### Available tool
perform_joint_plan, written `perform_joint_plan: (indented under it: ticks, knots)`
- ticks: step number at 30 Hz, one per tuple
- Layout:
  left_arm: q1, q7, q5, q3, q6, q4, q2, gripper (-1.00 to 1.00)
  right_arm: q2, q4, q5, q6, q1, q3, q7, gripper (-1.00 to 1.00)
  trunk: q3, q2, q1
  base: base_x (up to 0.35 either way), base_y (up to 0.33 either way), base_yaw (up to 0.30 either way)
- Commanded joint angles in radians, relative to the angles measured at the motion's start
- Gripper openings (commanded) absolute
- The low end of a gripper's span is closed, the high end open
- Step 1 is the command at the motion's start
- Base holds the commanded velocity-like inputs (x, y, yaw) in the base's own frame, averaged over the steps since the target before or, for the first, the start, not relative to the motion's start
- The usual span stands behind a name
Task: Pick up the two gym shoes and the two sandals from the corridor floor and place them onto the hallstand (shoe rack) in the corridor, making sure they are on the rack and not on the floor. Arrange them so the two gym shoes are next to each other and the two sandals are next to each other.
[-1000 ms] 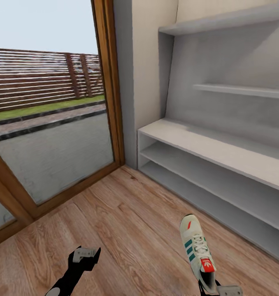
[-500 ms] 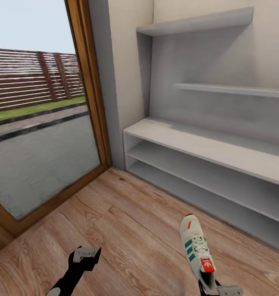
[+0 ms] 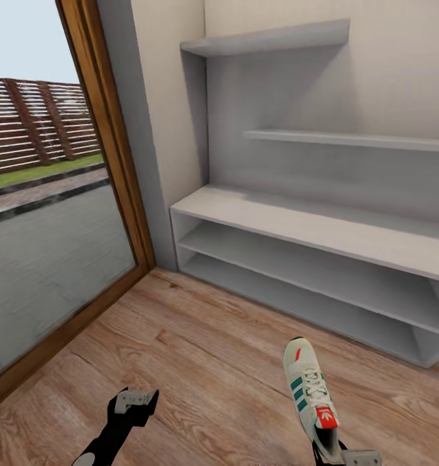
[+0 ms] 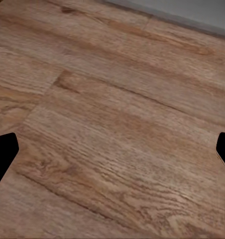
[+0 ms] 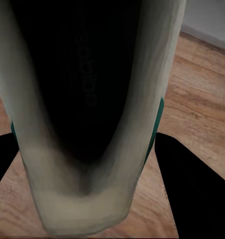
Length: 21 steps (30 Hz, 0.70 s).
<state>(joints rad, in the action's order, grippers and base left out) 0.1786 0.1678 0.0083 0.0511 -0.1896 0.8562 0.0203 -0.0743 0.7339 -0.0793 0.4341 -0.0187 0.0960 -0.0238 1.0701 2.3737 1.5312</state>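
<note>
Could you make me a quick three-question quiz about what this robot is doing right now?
1. True or false: the right gripper holds a white lace-up sneaker with green stripes.
2. Is the left gripper carrying anything?
A) a sandal
B) nothing
C) a sneaker
3. Fill in: the open shelf rows of the pale-grey shoe rack hold ___ shoes so far.

Key:
1. True; the sneaker's heel sits at the gripper, toe pointing away.
2. B; it hangs open over the brown wood-plank floor.
3. No; the visible shelves are bare.
</note>
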Motion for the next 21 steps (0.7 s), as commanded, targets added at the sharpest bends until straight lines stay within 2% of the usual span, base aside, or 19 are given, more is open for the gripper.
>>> perform_joint_plan:
  ticks: [1,21]
  knots:
    - [0.000,0.007,0.001,0.003,-0.002,0.000,0.000,1.00,0.001,-0.001,-0.008,0.003,-0.001,0.004,-0.002,-1.00,0.001,0.000,0.000,0.000,0.007,-0.289]
    - [-0.002,0.008,0.001,0.006,-0.002,0.000,0.000,1.00,0.001,-0.001,-0.007,0.003,-0.001,0.004,-0.002,-1.00,0.001,0.000,0.000,0.000,0.000,-0.289]
